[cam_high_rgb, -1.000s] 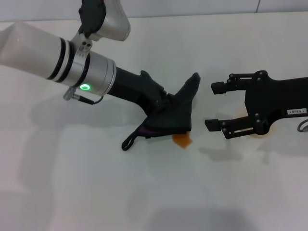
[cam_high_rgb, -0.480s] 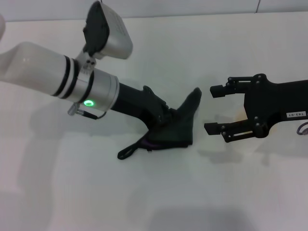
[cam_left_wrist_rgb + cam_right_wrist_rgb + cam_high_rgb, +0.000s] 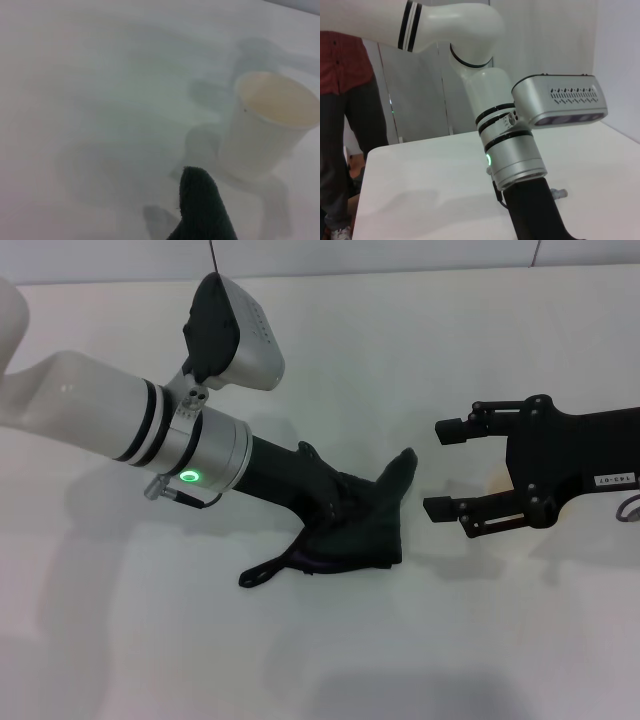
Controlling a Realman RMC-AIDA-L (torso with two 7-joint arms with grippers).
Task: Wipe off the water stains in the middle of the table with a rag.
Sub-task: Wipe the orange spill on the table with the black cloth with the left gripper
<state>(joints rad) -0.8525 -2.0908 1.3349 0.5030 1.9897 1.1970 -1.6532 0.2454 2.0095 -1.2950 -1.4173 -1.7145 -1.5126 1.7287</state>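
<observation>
Rag [image 3: 355,525] under left gripper [image 3: 335,508]; right gripper [image 3: 448,468] fingers apart.

White paper cup [image 3: 267,125] — seen in the left wrist view and, partly hidden under the right gripper, in the head view. Upright, open mouth tilted toward the camera; inside looks pale cream, contents cannot be made out. Soft grey shadows lie beside its base.

Person [image 3: 347,110] at the far side in the right wrist view — dark red buttoned shirt, dark trousers, a light shoe at the lower edge. Head out of frame. Standing just beyond the corner of the white surface.

Behind: pale wall panels [image 3: 420,90] with vertical seams.
</observation>
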